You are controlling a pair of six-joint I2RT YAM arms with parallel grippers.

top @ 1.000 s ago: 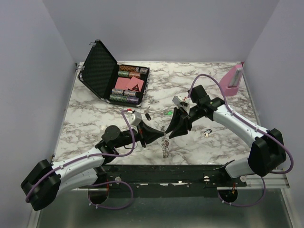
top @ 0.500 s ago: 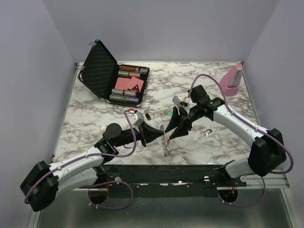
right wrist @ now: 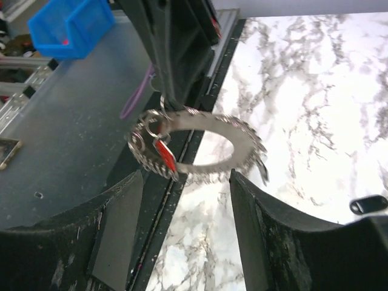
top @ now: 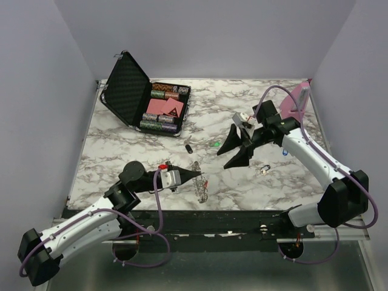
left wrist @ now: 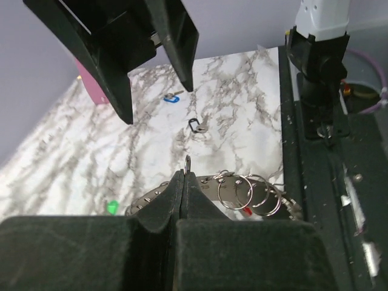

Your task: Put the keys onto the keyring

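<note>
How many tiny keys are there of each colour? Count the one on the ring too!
Red-headed metal key, hanging on the silvery chain keyring: 1
Green-headed key: 1
Blue-headed key: 1
Black-headed keys: 2
Total: 5 keys

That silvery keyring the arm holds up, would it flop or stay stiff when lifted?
Probably light: a pinch by the left gripper alone carries the keyring. Its big loop seems to hold an oval in the air, so fairly stiff; the red key and small rings hang loose and would likely swing.
</note>
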